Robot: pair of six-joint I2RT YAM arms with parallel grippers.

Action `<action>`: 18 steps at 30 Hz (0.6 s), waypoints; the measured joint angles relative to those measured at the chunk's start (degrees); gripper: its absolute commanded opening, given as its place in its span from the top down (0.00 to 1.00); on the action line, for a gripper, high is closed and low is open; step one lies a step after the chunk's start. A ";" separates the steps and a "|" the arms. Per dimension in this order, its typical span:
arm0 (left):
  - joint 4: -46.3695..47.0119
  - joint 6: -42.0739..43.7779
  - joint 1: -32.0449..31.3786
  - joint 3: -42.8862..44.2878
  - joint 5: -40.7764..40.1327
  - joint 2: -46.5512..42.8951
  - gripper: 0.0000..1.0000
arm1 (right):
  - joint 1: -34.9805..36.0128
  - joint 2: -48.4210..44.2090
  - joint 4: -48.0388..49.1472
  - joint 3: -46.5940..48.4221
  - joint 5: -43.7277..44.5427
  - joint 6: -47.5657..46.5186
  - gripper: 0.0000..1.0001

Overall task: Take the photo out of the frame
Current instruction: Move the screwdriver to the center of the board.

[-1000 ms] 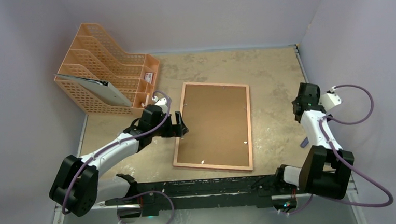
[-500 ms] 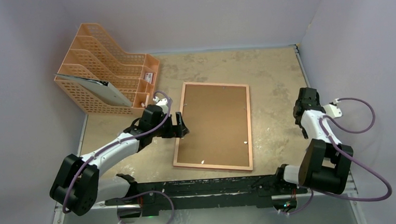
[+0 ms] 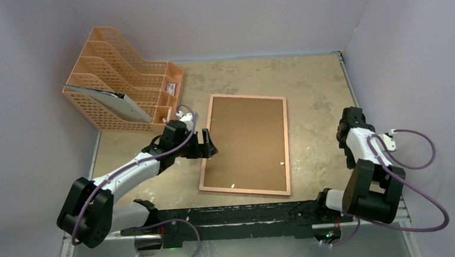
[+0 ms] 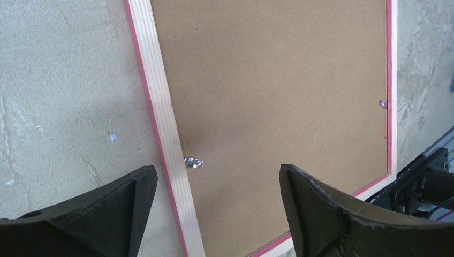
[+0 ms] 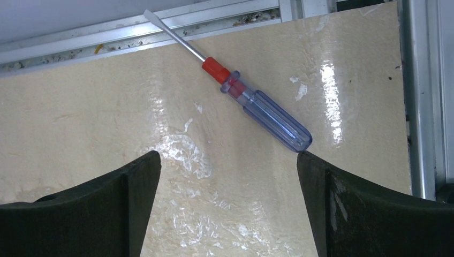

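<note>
The frame [image 3: 244,190] lies face down mid-table, its brown backing board [image 3: 246,133] up. The photo is hidden beneath the board. My left gripper [image 3: 208,147] hovers open over the frame's left rail. In the left wrist view its jaws [image 4: 217,170] straddle the pale wood rail [image 4: 163,134] and a small metal clip [image 4: 194,162] without touching them. Another clip [image 4: 382,103] sits at the opposite rail. My right gripper [image 3: 350,130] is far right of the frame, open [image 5: 227,155] over bare table.
A blue-handled screwdriver [image 5: 257,107] lies just beyond the right gripper's fingertip, near the table's metal edge rail [image 5: 160,27]. An orange mesh file rack [image 3: 121,81] holding a grey sheet [image 3: 113,102] stands at the back left. Walls close in on both sides.
The right arm has drawn back toward the near edge and lowered, its jaws widening slightly. The left arm and the frame have not moved.
</note>
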 measured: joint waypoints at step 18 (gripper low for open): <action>0.13 0.00 0.00 0.00 0.83 0.50 0.12 | -6.58 3.96 5.49 -0.22 2.29 -4.85 0.02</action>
